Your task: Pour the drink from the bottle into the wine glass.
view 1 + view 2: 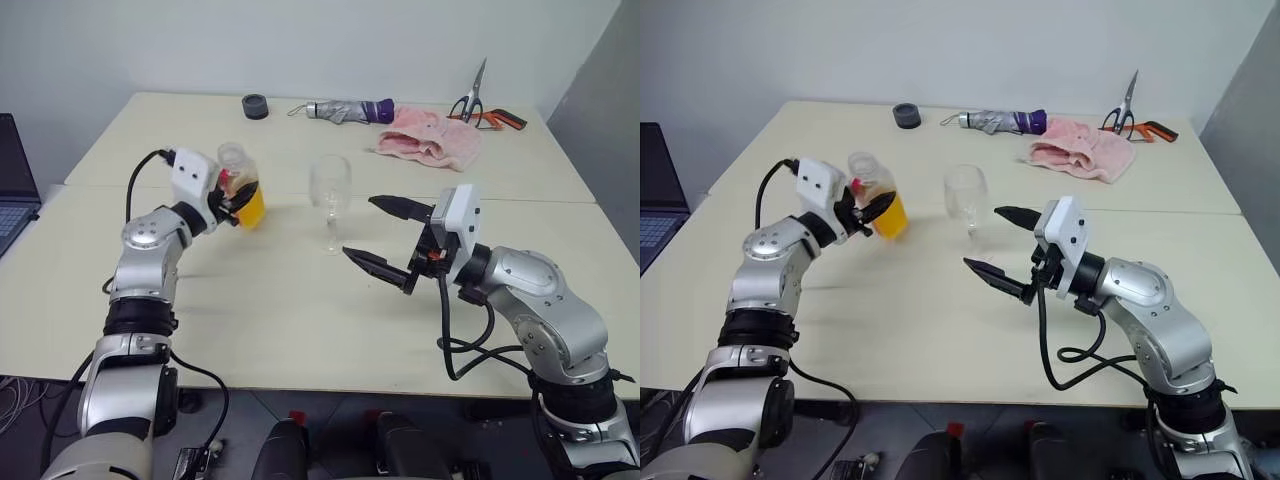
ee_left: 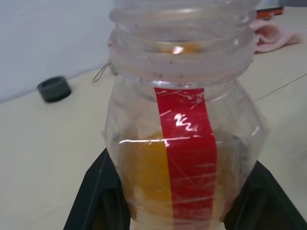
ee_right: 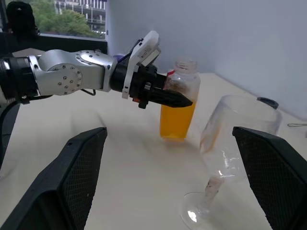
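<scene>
Left eye view: the left tool (image 1: 232, 203) is gripping the bottle (image 1: 243, 187) around its body, its black fingers (image 1: 240, 196) clenched on both sides.
Bottle: it is held upright with its open threaded mouth on top; in the left eye view no gap between its base and the worktop (image 1: 300, 320) is showing, and I cannot tell whether it is lifted.
Drink: the drink (image 1: 251, 209) is filling the lower part of the bottle, orange-yellow, level with the left tool's fingers and below.
Left wrist view: the bottle (image 2: 182, 139) is sitting between the two black fingers (image 2: 96, 201), its red label stripe (image 2: 187, 158) facing the camera and the drink (image 2: 144, 182) showing behind it.
Wine glass: the wine glass (image 1: 330, 192) is standing upright on its foot, near the bottle on the robot's right side, apart from it; its bowl is looking empty.
Right tool: the right tool (image 1: 385, 237) is hanging released, its two black fingers spread wide, just beside the wine glass on the robot's right and not touching it.
Right wrist view: the wine glass (image 3: 230, 143) is lying between the spread fingers (image 3: 76, 177), with the bottle (image 3: 180, 105) and the left tool (image 3: 172, 98) beyond it.
Far edge of worktop: a black bottle cap, a folded umbrella (image 1: 350, 110), a pink cloth (image 1: 430, 137) and scissors (image 1: 472, 100) are lying well apart from the task's things.
</scene>
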`<state>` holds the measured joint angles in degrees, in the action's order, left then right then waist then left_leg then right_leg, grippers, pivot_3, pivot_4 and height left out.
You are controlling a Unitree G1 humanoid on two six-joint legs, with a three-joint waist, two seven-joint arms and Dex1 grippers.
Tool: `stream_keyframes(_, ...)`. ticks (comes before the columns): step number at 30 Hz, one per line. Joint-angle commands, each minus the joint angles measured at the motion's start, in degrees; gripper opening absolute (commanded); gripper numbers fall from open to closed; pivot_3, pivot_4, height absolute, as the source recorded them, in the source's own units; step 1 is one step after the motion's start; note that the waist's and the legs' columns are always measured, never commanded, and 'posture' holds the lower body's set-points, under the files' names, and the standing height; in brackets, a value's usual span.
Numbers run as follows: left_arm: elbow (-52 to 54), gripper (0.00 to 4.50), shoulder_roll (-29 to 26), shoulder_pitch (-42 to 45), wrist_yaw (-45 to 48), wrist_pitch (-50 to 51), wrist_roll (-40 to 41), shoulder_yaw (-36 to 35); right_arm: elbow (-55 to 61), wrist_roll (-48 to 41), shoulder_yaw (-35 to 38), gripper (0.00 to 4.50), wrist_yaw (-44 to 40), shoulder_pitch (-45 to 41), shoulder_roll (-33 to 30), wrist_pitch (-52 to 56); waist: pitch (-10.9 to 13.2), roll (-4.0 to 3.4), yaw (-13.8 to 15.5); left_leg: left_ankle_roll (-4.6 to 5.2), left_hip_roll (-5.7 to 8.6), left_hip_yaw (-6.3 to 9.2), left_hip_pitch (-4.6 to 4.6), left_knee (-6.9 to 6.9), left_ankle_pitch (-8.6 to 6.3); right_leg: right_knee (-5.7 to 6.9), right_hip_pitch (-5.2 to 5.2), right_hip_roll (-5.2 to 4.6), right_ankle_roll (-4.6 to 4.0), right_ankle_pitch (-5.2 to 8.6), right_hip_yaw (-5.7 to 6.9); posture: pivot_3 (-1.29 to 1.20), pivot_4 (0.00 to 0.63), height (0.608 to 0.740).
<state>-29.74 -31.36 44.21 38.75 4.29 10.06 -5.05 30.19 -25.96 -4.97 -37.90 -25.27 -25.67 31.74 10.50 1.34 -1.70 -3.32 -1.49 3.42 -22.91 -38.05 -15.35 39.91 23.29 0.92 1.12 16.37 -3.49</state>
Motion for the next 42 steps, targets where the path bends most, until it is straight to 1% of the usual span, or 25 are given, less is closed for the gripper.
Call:
stream_keyframes(1,2.9,1.85,-0.4,4.5,1.1,-1.2,-1.1,1.2,1.5,0.5,2.0,4.5,3.8,-1.1,1.1,-0.1,0.0,0.0,-0.1,0.0,0.02,-0.01,0.0,0.01,0.0,0.0,0.0,0.01,0.0,0.0,0.0,0.0,0.15,0.74)
stream_keyframes(5,-0.1,1.85,-0.3,9.0,2.3,-6.1,-5.0,4.7,0.5,2.9,2.2,4.5,7.1,-0.2,2.1,-2.0,0.0,0.0,-0.1,0.0,0.02,-0.04,0.01,0.02,0.0,0.02,0.02,0.03,0.0,0.0,-0.03,0.0,0.15,0.74)
stream_keyframes(10,-7.7,1.85,-0.2,14.4,1.6,-15.6,-10.5,8.1,0.3,0.9,2.6,4.5,6.9,0.2,2.1,0.0,0.0,0.0,-0.1,0.01,0.06,-0.09,0.01,0.03,0.0,0.0,0.03,0.03,0.0,0.0,-0.06,0.0,0.15,0.74)
stream_keyframes(20,-19.0,1.85,0.4,20.6,-2.4,-30.6,-18.3,12.0,0.5,2.2,2.6,4.5,8.2,1.3,1.7,-0.2,0.0,0.0,-0.1,0.01,0.07,-0.11,-0.02,0.05,-0.01,-0.02,0.06,0.02,0.0,0.0,-0.07,0.0,0.15,0.74)
stream_keyframes(28,-23.1,1.85,-0.1,23.7,-6.1,-38.2,-23.3,14.0,0.8,3.2,2.2,4.5,8.7,2.3,1.5,-1.0,0.0,0.01,-0.1,0.02,0.08,-0.11,-0.03,0.05,-0.01,-0.01,0.07,0.02,0.0,0.0,-0.08,0.0,0.15,0.74)
stream_keyframes(36,-26.6,1.84,-0.8,26.2,-8.8,-43.2,-28.0,15.8,0.6,4.5,2.1,4.5,9.2,2.5,2.2,-1.4,0.0,0.01,-0.1,0.02,0.08,-0.12,-0.02,0.05,-0.01,-0.01,0.07,0.03,0.0,0.0,-0.08,0.0,0.15,0.74)
stream_keyframes(42,-28.6,1.84,-2.3,28.0,-12.4,-47.1,-32.6,18.1,0.9,3.6,2.7,4.5,8.4,3.8,2.5,-3.0,0.0,0.01,-0.1,0.02,0.09,-0.11,-0.03,0.05,-0.01,0.0,0.07,0.03,0.0,0.0,-0.07,0.0,0.15,0.74)
